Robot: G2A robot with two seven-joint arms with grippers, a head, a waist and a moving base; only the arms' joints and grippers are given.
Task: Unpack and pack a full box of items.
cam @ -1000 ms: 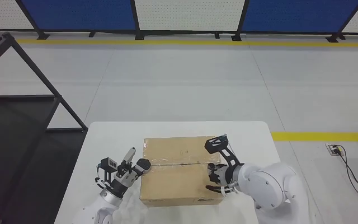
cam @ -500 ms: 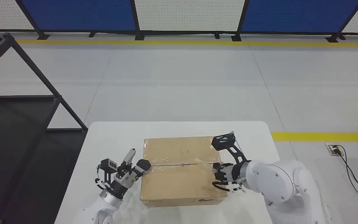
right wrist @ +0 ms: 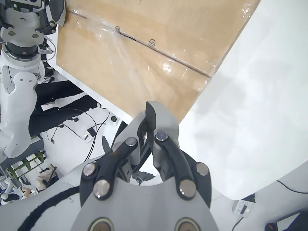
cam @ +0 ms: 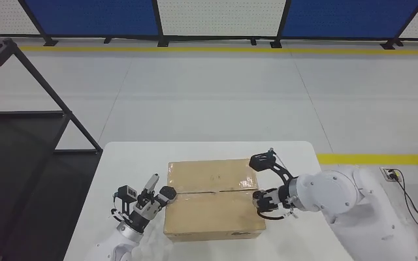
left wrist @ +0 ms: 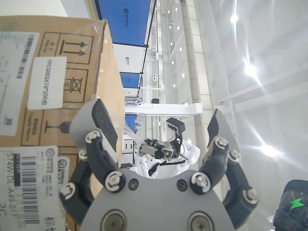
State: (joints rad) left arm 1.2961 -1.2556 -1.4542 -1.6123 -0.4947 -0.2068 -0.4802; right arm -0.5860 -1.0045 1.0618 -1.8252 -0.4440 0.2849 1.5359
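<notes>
A closed cardboard box (cam: 212, 199) lies on the white table (cam: 130, 163), its top seam (right wrist: 168, 57) covered with clear tape. My right gripper (cam: 259, 199) sits just off the box's right end, shut on a strip of clear tape (right wrist: 125, 58) that stretches from the seam to its fingertips (right wrist: 150, 109). My left gripper (cam: 160, 187) stands open at the box's left end. One of its pads (right wrist: 57, 9) rests against the box at the seam end. In the left wrist view the labelled box side (left wrist: 48, 73) lies beside the left gripper (left wrist: 158, 116), with the right gripper (left wrist: 144, 149) farther off.
A black metal rack (cam: 39, 130) stands left of the table. Blue and white partition panels (cam: 91, 16) line the far floor. Bare table surface (right wrist: 252, 97) lies to the right of the box and behind it.
My right arm has drawn back to the right, from over the box's right end to just off it, pulling the tape strip along. The left arm has stayed put.
</notes>
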